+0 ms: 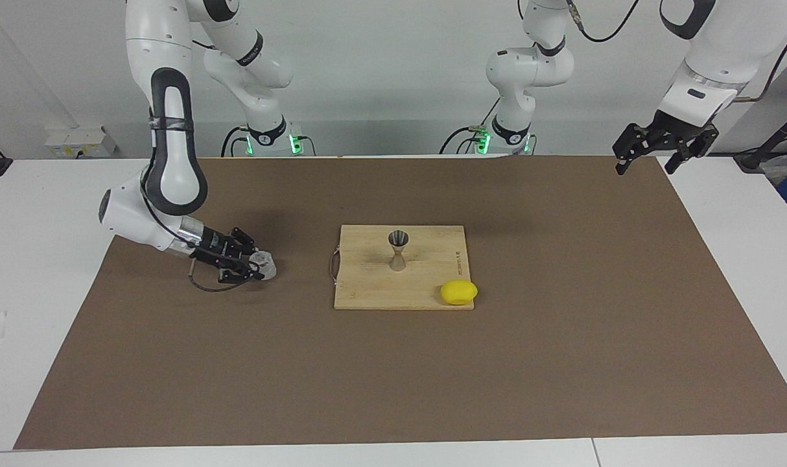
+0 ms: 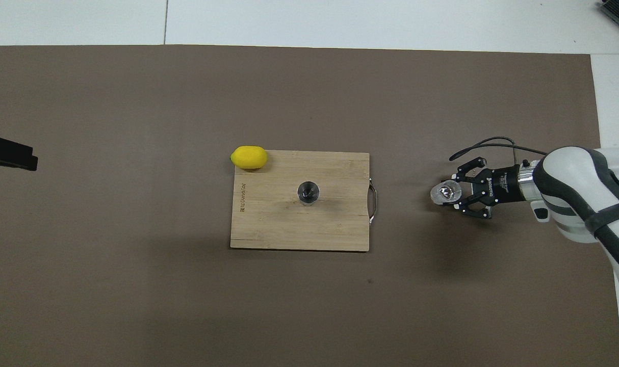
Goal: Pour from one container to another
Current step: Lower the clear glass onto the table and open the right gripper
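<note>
The clear glass cup (image 1: 264, 265) (image 2: 444, 193) stands upright and low over the brown mat, beside the board toward the right arm's end of the table. My right gripper (image 1: 257, 266) (image 2: 455, 193) is shut on it from the side. Whether the cup rests on the mat I cannot tell. The metal jigger (image 1: 398, 249) (image 2: 308, 192) stands upright in the middle of the wooden cutting board (image 1: 367, 288) (image 2: 279, 229). My left gripper (image 1: 646, 168) waits open and empty, raised over the mat's corner at the left arm's end.
A yellow lemon (image 1: 459, 292) (image 2: 249, 157) lies at the board's corner, farther from the robots and toward the left arm's end. The board's metal handle (image 1: 332, 266) (image 2: 374, 203) faces the cup. The brown mat (image 1: 562, 337) covers most of the table.
</note>
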Tool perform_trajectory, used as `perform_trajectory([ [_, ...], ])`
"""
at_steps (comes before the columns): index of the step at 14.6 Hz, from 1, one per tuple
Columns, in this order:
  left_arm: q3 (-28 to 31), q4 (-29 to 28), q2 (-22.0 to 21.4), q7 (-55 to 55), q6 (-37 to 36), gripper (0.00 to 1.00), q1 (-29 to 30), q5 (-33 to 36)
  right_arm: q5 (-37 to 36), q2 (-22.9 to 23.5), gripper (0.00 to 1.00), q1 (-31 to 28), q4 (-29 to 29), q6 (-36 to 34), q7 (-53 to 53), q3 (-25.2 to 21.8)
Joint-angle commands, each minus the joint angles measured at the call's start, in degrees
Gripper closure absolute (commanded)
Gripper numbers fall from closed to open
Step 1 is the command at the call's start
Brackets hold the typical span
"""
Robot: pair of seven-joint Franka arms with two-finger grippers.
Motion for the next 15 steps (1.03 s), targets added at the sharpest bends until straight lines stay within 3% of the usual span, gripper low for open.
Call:
perform_trajectory([
  [1, -0.54, -0.42, -0.87, -0.75, -0.06, 0.0, 0.63, 0.58, 2.28, -1.15, 0.74, -1.55, -2.26, 0.4, -2.95, 0.66],
  [2, -0.54, -0.42, -0.78, -0.75, -0.06, 0.0, 0.63, 0.58, 2.81, -1.33, 0.47, -1.64, -2.79, 0.84, -3.04, 0.66],
  [3, -0.54, -0.42, -0.78, -0.66, -0.06, 0.0, 0.63, 0.58, 2.81, -1.68, 0.27, -1.65, -3.23, 1.1, -3.04, 0.57],
  [5, -0.54, -0.42, -0.87, -0.66, -0.06, 0.0, 0.63, 0.58, 2.81, -2.99, 0.09, -1.56, -4.99, 2.5, -2.87, 0.57],
  [9, -0.54, -0.69, -0.87, -0.66, 0.2, 0.0, 0.63, 0.58, 2.73, -5.01, 0.03, -1.56, -5.08, 3.48, -3.04, 0.39],
  [13, -0.54, -0.77, -0.87, -0.66, 0.2, 0.0, 0.63, 0.58, 1.32, -10.11, 0.01, -1.29, -5.87, 3.48, -3.39, 0.39],
  [15, -0.54, -0.78, -0.96, -0.57, 0.29, 0.0, 0.63, 0.58, -3.66, -11.87, 0.01, -1.12, -5.87, 3.05, -7.94, 0.39],
])
